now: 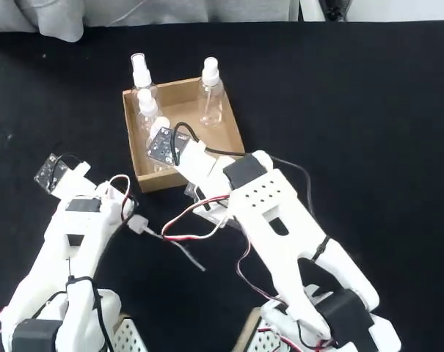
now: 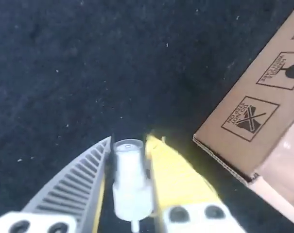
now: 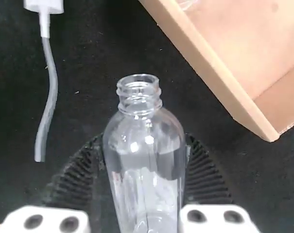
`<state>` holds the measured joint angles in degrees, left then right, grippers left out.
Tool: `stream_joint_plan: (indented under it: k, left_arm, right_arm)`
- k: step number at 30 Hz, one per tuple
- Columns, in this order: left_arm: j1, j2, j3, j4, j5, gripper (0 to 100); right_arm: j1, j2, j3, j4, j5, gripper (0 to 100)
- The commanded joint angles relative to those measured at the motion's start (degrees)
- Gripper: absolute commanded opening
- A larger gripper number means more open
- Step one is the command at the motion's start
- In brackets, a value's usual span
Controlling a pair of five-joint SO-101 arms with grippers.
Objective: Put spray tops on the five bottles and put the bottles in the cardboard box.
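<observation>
The cardboard box [image 1: 130, 136] sits on the black worktop [image 1: 368, 110], just beyond the two arms. The left pincer [image 2: 129, 141] is clenched on a white spray top [image 2: 132, 187], which is pinched between both fingers beside the box's near left corner and clear of the cardboard. The dip tube [image 1: 179, 249] of this top points away from the box, toward the arm bases. Whether the tube touches the worktop cannot be told. The right pincer [image 3: 143, 141] is clenched around a clear bottle [image 3: 144, 165] with a bare, uncapped neck, held just outside the box's near wall. The bottle's neck lies between that wall and the spray top. The far-right capped bottle [image 1: 210, 95] stands upright in the far right part of the box. The left-wall capped bottle [image 1: 148, 111] stands upright against the box's left wall. The corner capped bottle [image 1: 142, 72] stands at the box's far left corner, and whether it is inside the box or just behind it cannot be told.
</observation>
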<state>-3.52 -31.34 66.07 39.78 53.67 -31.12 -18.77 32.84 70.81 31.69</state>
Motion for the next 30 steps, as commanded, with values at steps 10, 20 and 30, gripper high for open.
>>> stream_joint_plan:
  k: [10,20,30]
  left_arm:
    - [-1.2,-0.6,-1.0,-0.8,-2.0,6]
    - [-3.9,-11.1,-2.2,6.4,-2.3,6]
    - [-4.0,-30.9,4.6,8.5,-2.5,6]
  right_arm:
    - [1.2,-2.8,-2.4,-1.8,-0.4,9.0]
    - [1.2,-2.8,-2.4,-1.8,-0.4,9.1]
    - [1.2,-2.8,-2.4,-1.8,-0.4,9.1]
